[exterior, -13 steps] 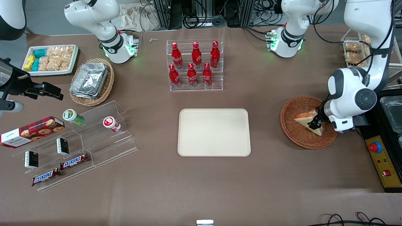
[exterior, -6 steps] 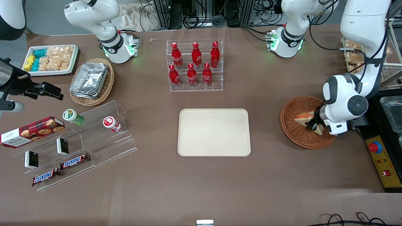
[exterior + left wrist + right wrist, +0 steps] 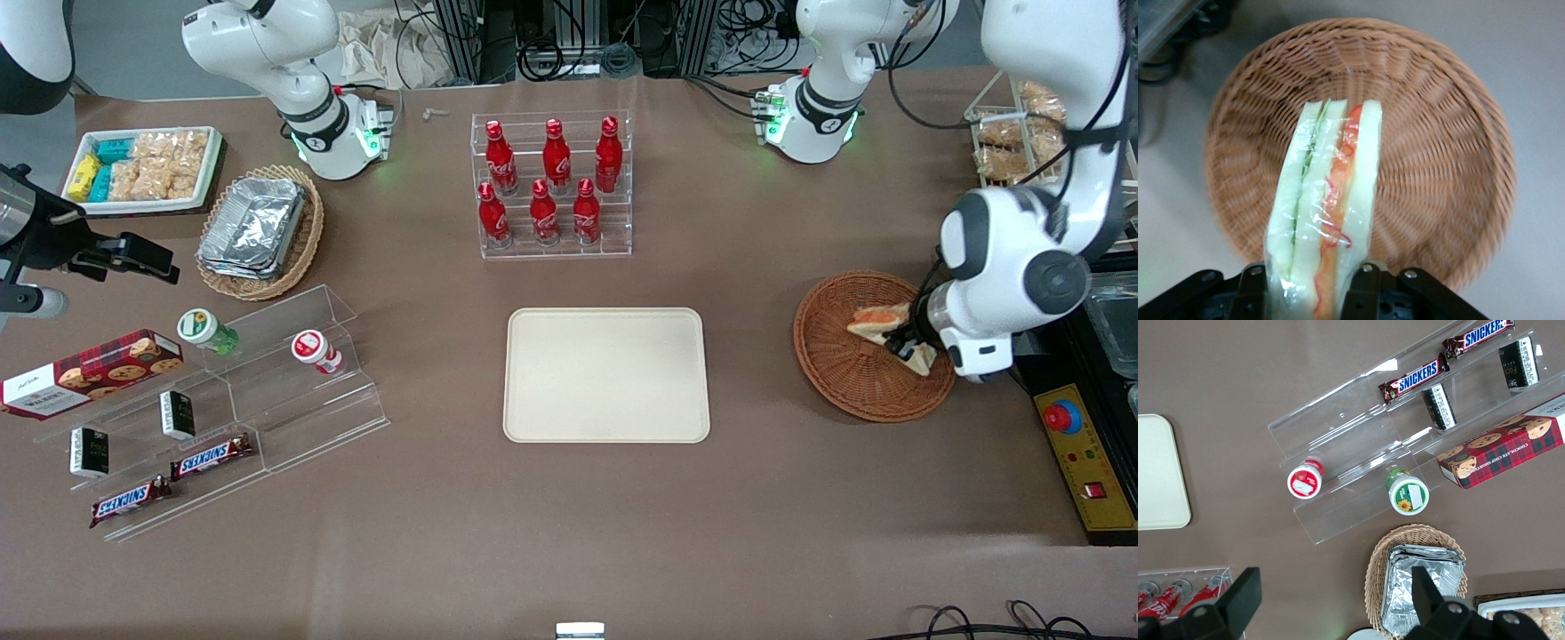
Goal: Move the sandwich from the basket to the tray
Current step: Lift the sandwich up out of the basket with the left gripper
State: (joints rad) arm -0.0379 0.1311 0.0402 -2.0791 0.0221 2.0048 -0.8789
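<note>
Left wrist view: my hand [image 3: 1313, 293] is clamped on the sandwich [image 3: 1327, 200], held above the basket [image 3: 1445, 167]. Pickup judged complete; carry to the tray [image 3: 607, 374], well apart from the basket, remains.

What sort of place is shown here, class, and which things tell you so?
Probably a robotics lab staged as a snack shop: cola bottles on a clear rack, Snickers bars on acrylic shelves, cables at the table's edge. The gripper holds the sandwich above the basket.
</note>
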